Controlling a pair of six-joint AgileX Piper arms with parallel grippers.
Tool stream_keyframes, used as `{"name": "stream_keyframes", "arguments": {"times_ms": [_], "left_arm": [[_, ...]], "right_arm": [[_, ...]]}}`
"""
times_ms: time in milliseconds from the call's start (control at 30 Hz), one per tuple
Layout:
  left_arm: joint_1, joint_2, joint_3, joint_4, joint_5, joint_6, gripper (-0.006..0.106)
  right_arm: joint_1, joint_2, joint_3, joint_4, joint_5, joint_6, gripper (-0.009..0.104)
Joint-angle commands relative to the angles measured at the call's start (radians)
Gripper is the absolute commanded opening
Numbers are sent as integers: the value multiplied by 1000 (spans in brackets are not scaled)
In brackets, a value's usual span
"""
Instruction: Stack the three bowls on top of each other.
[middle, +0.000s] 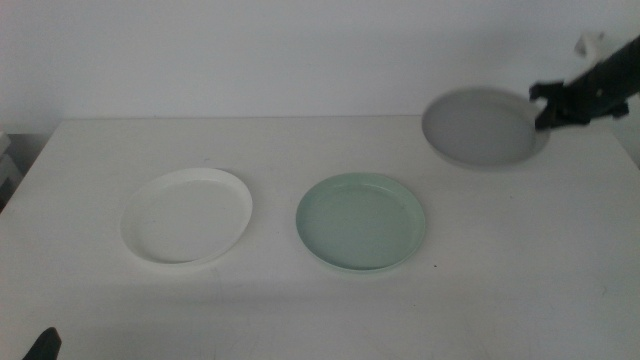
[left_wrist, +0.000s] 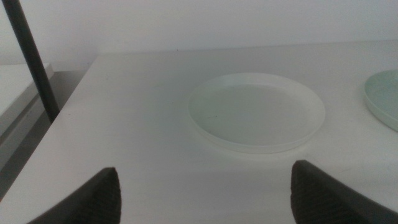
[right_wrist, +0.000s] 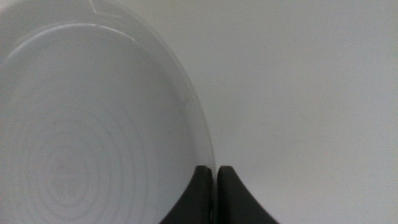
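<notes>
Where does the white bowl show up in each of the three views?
Middle view: white bowl left of centre, beside the mint bowl.
Left wrist view: centre of the picture, ahead of the open left tool.
Right wrist view: not in it.
Shared landmark: the mint bowl, at the left wrist picture's right edge.

White bowl (middle: 187, 215) and mint bowl (middle: 361, 221) lie flat, apart; grey bowl (middle: 483, 127) tilted, lifted far right.
</notes>
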Motion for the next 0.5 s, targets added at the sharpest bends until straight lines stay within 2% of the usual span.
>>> {"name": "stream_keyframes", "arguments": {"times_ms": [0, 200, 467], "left_arm": [[2, -14, -6, -7, -78, -9, 105], [2, -14, -6, -7, -78, -9, 105], [2, -14, -6, -7, -78, -9, 105]], "right_arm": [[8, -190, 51, 114, -55, -68, -1], [130, -372, 303, 189, -172, -99, -1], [315, -380, 390, 186, -206, -59, -1]]}}
